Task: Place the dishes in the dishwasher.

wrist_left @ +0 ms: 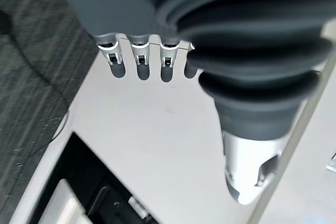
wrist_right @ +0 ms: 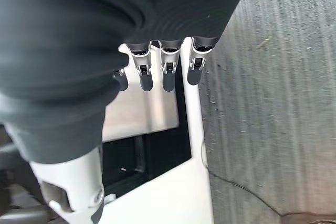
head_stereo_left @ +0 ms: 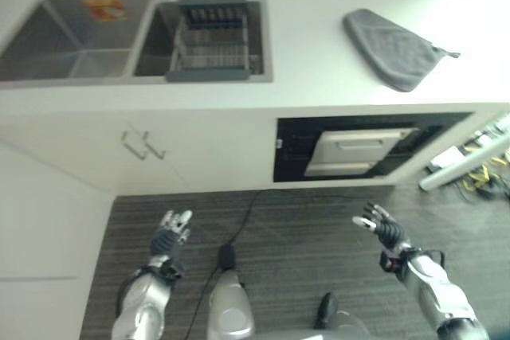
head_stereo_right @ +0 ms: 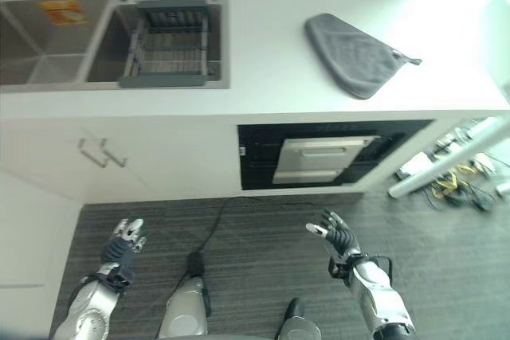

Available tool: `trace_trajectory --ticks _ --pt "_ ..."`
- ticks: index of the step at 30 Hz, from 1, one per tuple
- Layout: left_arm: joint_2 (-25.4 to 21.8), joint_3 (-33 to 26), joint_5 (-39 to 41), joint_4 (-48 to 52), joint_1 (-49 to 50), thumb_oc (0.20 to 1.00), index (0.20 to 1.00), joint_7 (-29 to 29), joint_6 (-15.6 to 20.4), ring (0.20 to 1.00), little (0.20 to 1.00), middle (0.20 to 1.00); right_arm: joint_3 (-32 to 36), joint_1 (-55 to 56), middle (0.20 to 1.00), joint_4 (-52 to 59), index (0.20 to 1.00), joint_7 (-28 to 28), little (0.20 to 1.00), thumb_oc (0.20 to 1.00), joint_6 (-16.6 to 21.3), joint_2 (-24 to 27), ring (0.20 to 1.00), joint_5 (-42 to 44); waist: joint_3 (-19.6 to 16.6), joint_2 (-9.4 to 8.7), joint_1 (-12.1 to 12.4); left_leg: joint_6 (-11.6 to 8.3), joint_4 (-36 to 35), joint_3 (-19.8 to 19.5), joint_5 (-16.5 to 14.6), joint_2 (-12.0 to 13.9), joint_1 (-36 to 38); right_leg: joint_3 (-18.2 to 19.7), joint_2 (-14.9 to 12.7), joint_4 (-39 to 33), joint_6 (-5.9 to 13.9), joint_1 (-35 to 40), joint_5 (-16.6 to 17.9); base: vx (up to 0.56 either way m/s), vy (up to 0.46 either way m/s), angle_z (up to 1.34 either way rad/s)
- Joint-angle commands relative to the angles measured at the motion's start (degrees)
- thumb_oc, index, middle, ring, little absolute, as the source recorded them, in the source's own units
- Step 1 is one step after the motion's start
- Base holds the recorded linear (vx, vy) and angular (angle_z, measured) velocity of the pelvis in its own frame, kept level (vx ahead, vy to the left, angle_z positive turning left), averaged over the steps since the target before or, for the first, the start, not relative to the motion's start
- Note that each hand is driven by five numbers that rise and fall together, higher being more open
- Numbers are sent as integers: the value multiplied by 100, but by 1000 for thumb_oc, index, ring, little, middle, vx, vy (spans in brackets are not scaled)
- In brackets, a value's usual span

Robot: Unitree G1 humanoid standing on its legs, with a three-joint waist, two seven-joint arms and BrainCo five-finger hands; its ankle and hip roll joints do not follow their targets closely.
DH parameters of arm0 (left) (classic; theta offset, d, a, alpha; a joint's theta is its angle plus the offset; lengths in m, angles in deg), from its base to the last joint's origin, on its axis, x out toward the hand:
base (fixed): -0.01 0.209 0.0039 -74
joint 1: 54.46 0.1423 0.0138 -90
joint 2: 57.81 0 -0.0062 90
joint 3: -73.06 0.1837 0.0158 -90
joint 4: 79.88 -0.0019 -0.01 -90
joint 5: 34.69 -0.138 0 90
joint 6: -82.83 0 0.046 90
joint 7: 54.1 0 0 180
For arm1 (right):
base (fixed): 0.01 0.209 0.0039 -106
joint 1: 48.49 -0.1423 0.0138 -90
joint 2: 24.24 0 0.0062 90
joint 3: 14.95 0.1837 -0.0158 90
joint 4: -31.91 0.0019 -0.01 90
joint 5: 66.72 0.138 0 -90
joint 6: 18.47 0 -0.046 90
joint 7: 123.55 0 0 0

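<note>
The dishwasher (head_stereo_left: 362,151) is a black recess under the white counter with a silver panel (head_stereo_right: 323,158) inside it. Both hands hang low over the dark striped floor, well short of it. My left hand (head_stereo_left: 170,232) is open below the cabinet doors, fingers (wrist_left: 137,59) straight. My right hand (head_stereo_left: 382,224) is open below the dishwasher's right part, fingers (wrist_right: 168,69) straight and pointing at the silver panel (wrist_right: 142,114). Neither hand holds anything. A grey wire dish rack (head_stereo_left: 211,41) sits in the right sink basin; I cannot make out any dishes in it.
A grey cloth (head_stereo_left: 394,53) lies on the counter above the dishwasher. The left sink basin (head_stereo_left: 68,37) has an orange sticker. Two bar handles (head_stereo_left: 142,145) stick out from the cabinet doors. A white pole and loose cables (head_stereo_left: 470,169) lie at the right.
</note>
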Motion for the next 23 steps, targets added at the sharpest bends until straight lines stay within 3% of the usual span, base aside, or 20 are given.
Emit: trace_trajectory --ticks 1,4,7,10,11,12,14,17,23 --pt "-372 -209 -479 -91 -290 1000 1000 275 83 1000 1000 1000 208 -425 1000 -61 1000 -97 1000 1000 446 54 1000 80 -29 78 -197 -820 29 -42 -680 30 353 89 247 327 72 153 -279 75 406 36" --pt "-356 39 -1126 -623 -352 1000 1000 471 229 1000 1000 1000 129 -368 1000 -671 1000 -287 1000 1000 504 -73 1000 58 -260 131 -212 -673 -555 -145 -607 -300 897 72 -5 188 224 64 226 91 457 36" --pt "-329 145 -1250 -1155 -420 1000 1000 620 289 1000 1000 1000 107 -249 1000 -1330 1000 -210 1000 1000 600 -217 1000 243 -404 201 -286 -605 -1029 -154 -599 -474 1270 83 -122 383 303 -21 420 139 371 0" --pt "-237 200 -1407 -1879 -583 1000 1000 727 422 1000 1000 1000 109 -254 1000 -2304 1000 1 1000 1000 712 -347 1000 -14 -522 253 -356 -474 -1422 -359 -635 -634 1587 311 -63 951 351 -225 579 173 250 2" --pt "-215 249 -1429 -2139 -663 1000 1000 721 489 1000 1000 1000 98 -281 1000 -2631 1000 87 1000 1000 773 -372 1000 8 -547 285 -440 -427 -1585 -497 -630 -657 1693 506 108 1014 350 -402 556 181 92 7" --pt "-184 315 -1314 -2512 -816 1000 1000 753 502 1000 1000 1000 91 -275 1000 -3022 1000 140 1000 1000 840 -425 1000 108 -586 290 -595 -393 -1701 -729 -624 -701 1779 847 459 773 288 -469 371 183 36 14" --pt "-113 344 -1345 -2858 -981 1000 1000 765 533 1000 1000 1000 129 -262 1000 -3388 1000 221 1000 1000 930 -472 1000 156 -669 256 -707 -362 -1748 -883 -628 -764 1773 1151 670 419 232 -499 314 102 -23 73" --pt "74 280 -1251 -3432 -1110 1000 1000 793 566 1000 1000 1000 219 -296 1000 -4147 1000 305 1000 1000 1020 -589 1000 82 -817 199 -816 -311 -1748 -986 -772 -893 1838 1425 781 14 219 -489 457 83 -102 78" --pt "292 19 -1151 -4553 -1112 1000 1000 720 732 1000 1000 1000 360 -318 1000 -5294 1000 325 1000 1000 664 -788 1000 -7 -1209 221 -797 -370 -1748 -890 -853 -880 1965 1294 882 -515 101 28 420 52 -114 15"
